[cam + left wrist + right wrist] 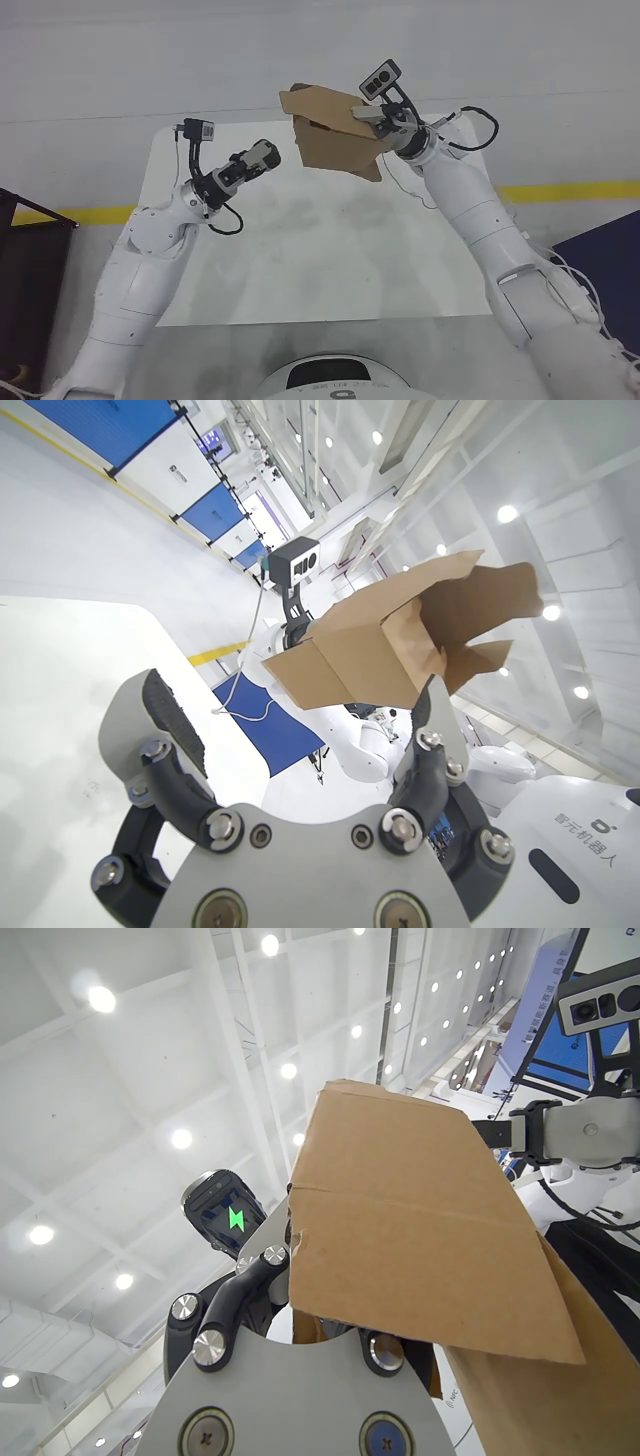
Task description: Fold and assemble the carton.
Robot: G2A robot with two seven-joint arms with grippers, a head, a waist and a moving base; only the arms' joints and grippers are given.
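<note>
Looks like a big industrial hall or robot demo floor, not a home. Overhead, a high white truss ceiling (235, 1053) dotted with round lamps (101, 998). Down below, pale polished floor (300, 60) marked with a yellow safety line (570, 190). Along the far side, blue partition panels (210, 512) in a row. Centre stage, a plain white worktable (300, 270).

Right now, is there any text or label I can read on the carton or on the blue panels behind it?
Carton: none; the faces that show are plain brown card, with no label or print.
Blue panels: small white marks, too small to read.
</note>
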